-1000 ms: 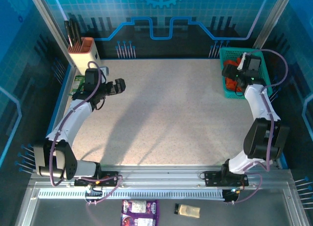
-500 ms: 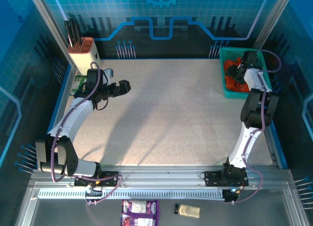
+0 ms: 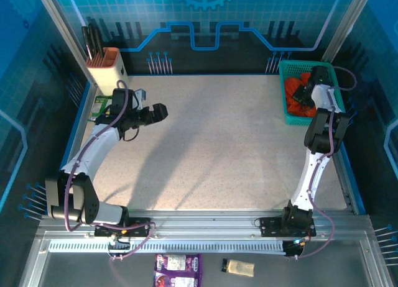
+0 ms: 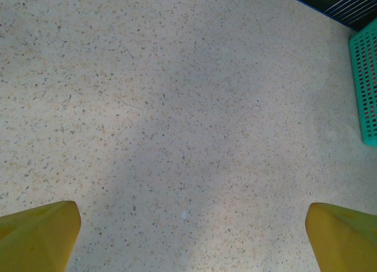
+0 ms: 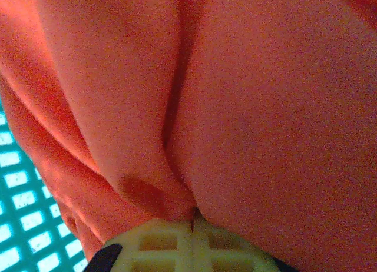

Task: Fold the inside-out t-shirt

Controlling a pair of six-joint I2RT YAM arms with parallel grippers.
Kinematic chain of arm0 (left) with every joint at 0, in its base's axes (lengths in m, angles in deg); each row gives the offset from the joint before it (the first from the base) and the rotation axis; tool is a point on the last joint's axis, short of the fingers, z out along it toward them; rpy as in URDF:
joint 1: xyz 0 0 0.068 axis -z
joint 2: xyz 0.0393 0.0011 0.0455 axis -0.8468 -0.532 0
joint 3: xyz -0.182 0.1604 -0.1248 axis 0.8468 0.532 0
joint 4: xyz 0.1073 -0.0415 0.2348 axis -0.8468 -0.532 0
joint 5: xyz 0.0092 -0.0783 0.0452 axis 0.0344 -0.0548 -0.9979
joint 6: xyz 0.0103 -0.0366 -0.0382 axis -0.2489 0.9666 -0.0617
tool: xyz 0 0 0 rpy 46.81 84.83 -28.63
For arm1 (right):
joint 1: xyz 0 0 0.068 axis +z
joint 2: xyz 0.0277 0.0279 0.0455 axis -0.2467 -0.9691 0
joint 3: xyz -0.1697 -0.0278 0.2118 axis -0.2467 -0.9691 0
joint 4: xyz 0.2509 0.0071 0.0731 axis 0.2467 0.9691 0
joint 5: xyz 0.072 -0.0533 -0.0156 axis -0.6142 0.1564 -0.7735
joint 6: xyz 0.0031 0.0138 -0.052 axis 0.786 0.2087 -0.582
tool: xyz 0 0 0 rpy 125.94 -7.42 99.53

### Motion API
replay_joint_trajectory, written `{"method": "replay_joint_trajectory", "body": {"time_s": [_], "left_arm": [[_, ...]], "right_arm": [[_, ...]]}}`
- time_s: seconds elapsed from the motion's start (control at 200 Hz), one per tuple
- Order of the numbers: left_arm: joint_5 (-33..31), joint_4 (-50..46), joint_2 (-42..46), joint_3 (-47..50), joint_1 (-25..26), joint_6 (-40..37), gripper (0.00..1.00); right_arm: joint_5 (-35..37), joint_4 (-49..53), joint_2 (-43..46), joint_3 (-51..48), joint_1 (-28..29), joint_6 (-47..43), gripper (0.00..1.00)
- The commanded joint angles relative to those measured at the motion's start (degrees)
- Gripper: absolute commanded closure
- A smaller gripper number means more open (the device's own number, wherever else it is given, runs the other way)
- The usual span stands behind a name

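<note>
Down in the green basket at the table's far right corner, the right gripper pinches a fold of the orange t-shirt bunched inside. The left gripper hovers above the tabletop, jaws wide and empty.

The t-shirt is plain bright orange. Teal-green grid on the basket, and the table is beige with dark speckles.

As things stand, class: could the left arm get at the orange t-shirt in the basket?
Probably not. The left end effector hangs open over the table at the left, while the t-shirt lies in the basket at the far right corner, where the right end effector is shut on it.
</note>
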Motion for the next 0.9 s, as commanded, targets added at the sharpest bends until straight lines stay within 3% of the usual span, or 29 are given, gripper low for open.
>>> {"method": "replay_joint_trajectory", "body": {"time_s": [0.0,0.25,0.425,0.65,0.79,0.896], "left_arm": [[0.2,-2.6,1.8,-0.1,0.3,0.4,0.01],[0.0,-2.0,6.1,-0.5,0.3,0.8,0.02],[-1.5,-1.6,9.9,-1.1,0.3,0.6,0.01],[-2.7,-0.3,13.1,-2.6,0.3,0.2,0.01],[-1.9,-0.2,13.1,-3.3,0.4,0.1,0.02],[-1.2,0.0,12.8,-2.8,0.5,0.4,0.02]], "right_arm": [[1.3,1.0,4.0,2.3,-0.6,0.3,1.0],[-0.9,4.5,19.1,2.5,3.1,-1.6,1.0],[-5.6,11.5,30.1,3.7,9.0,-3.5,1.0],[-6.2,17.3,38.8,5.8,25.2,-5.4,1.0],[-5.3,18.7,38.0,10.9,37.9,-4.2,1.0],[-6.7,18.2,36.0,13.0,44.0,-3.1,1.0]]}}
